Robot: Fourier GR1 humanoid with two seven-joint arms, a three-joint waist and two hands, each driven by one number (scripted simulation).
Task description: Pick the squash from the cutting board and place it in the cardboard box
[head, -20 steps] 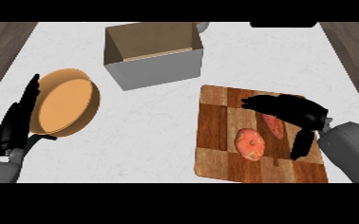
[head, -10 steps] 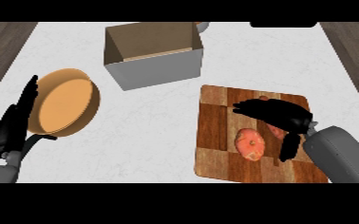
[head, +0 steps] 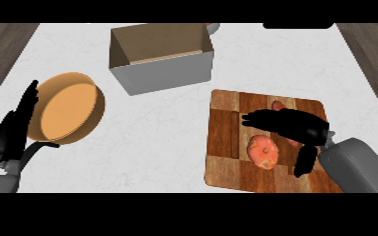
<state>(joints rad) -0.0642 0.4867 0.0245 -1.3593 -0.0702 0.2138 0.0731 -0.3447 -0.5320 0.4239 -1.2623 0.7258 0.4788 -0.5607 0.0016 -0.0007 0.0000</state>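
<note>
An orange squash [head: 263, 152] lies on the wooden cutting board [head: 225, 130] at the lower right. My right hand [head: 291, 125] hovers over the board just above and right of the squash, fingers spread and pointing left, thumb hanging down beside the squash; it holds nothing. A small reddish piece [head: 279, 105] peeks out behind the hand. The cardboard box [head: 161, 57] stands open-topped at the upper middle of the counter. My left hand [head: 18, 127] rests open at the far left edge, fingers up.
An orange bowl [head: 68, 108] sits at the left, next to my left hand. A grey object [head: 212, 28] shows behind the box. White counter lies between the box and the board.
My right hand has moved left and downward across the board, its fingers now reaching past the squash's upper side. The left hand and the squash have not moved.
</note>
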